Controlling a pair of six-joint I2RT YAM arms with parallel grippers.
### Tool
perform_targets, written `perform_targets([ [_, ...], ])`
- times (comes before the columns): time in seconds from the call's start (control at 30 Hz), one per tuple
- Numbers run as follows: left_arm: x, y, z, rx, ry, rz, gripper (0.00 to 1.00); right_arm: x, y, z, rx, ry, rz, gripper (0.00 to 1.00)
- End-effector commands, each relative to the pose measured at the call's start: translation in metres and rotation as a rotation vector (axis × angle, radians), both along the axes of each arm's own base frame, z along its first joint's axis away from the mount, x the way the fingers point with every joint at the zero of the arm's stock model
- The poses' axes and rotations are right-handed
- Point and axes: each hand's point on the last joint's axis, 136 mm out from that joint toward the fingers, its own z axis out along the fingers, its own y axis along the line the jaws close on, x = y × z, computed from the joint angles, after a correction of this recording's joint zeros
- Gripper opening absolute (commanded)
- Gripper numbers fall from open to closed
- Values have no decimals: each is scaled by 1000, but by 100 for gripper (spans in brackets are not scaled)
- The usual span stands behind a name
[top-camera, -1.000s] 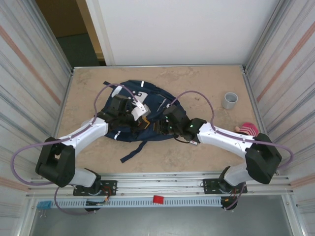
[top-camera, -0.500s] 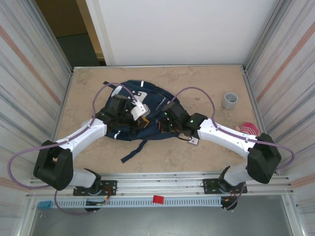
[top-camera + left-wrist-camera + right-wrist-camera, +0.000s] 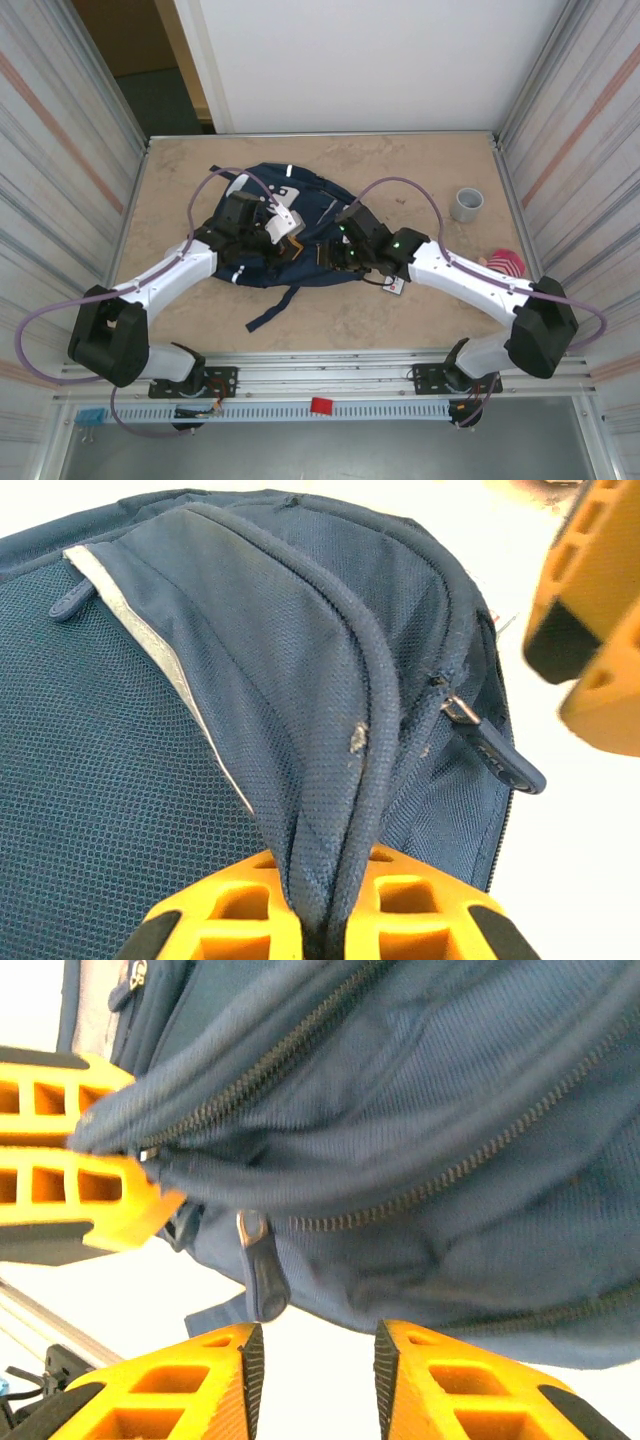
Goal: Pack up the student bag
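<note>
the student bag (image 3: 308, 200) lies flat on the table (image 3: 400, 320), a little left of the middle, between the 2 arms.

the left gripper (image 3: 320, 912) is closed tight on a raised fold of the navy fabric, the piped edge that runs beside the zipper. the pinch lifts that edge off the rest of the bag. this looks meant to anchor the bag and tension the zipper line, so that a pull on the slider moves the slider and does not drag the whole bag across the table.

the right gripper (image 3: 312, 1355) sits at the near right side of the bag, its jaws partly apart with nothing between them. the zip pull (image 3: 262, 1275) hangs from the slider just above the gap and a touch to the left of it, close to the fingers but not yet inside them. judging from this, the step in hand is catching that pull to open a compartment before anything goes in.

a grey cup (image 3: 466, 204) stands well apart at the far right of the table.
</note>
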Motion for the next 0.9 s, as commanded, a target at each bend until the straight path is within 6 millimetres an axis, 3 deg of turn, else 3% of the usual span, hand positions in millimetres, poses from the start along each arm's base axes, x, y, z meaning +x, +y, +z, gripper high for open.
perform_targets([
  [0.0,-2,-10,25,-79,29,-16,0,-3,-10,27,-34,-57,-71,37],
  [0.17,-1,-13,25,-91,44,-19,0,3,7,27,-58,-84,-54,38],
  [0.53,-3,-15,28,-108,45,-28,0,24,37,8,-70,-82,-29,37],
  [0.73,-3,-14,30,-112,39,-28,0,38,28,-5,-140,-100,-91,27],
  [0.87,-4,-12,28,-96,27,-28,0,45,13,-6,-203,-118,-142,12],
])
